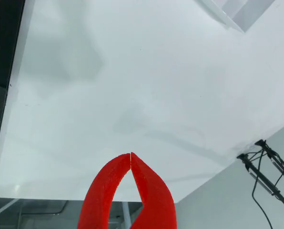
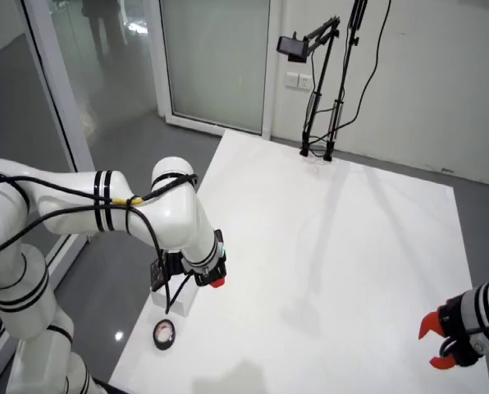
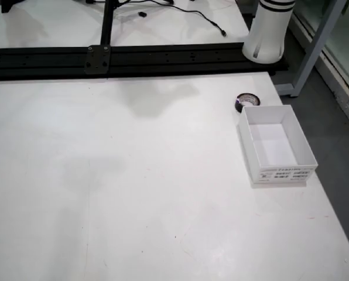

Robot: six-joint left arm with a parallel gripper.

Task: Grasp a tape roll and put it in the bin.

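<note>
Gripper-mounted view first: the red gripper [image 1: 131,154] has its jaws together, tips touching and nothing between them, and below lies only bare white table [image 1: 132,86], with a corner of the white bin [image 1: 237,12] at the top edge and no tape in sight. Side view of the room: the working arm [image 2: 158,209] hangs over the near left edge of the table, its red tip just showing; the tape roll [image 2: 164,333] lies flat on the table close to that edge, nearer the camera than the arm, with the bin mostly hidden behind the wrist. Overhead view of the table: the roll sits just beside the bin's far corner, very near or touching its wall, I cannot tell which. To grasp well, I judge the jaws must open first, come down straight over the roll, and close across its rim on the sides away from the bin wall, so no finger strikes the box.
</note>
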